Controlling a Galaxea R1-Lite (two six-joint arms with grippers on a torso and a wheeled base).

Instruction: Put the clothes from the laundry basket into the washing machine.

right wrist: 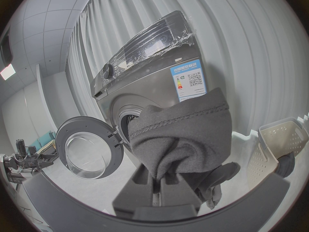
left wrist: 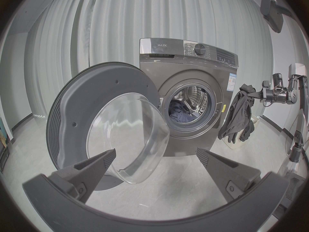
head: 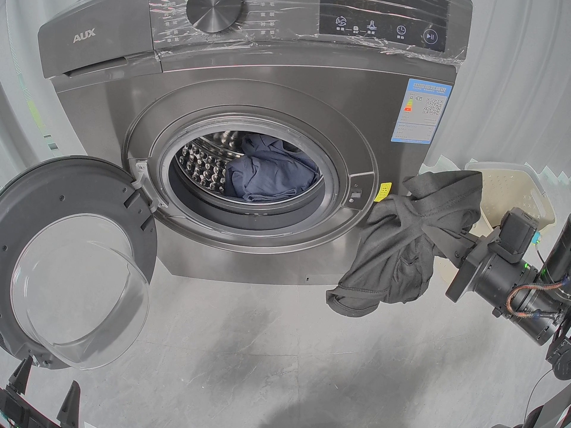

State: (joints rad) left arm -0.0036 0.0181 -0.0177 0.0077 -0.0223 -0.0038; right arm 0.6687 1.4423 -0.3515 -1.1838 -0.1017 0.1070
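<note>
Looks like a staged test rm / lab, not a home laundry: washing machine [head: 250,90] at 12 o'clock w/ plastic wrap [head: 238,13] on its panel, white curtains [head: 517,60] behind, grey tile floor [head: 267,352], office-type ceiling panels [right wrist: 54,13].

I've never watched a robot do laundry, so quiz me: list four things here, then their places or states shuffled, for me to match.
1. dark grey cloth garment
2. crumpled blue cloth garment
3. round grey door with clear window
4. cream perforated plastic basket

A. swung wide open
B. on the floor beside the grey washing machine
C. lying in the metal drum
D. hanging from the shut right gripper

Pairs: 1-D, 2-C, 3-A, 4-B.
</note>
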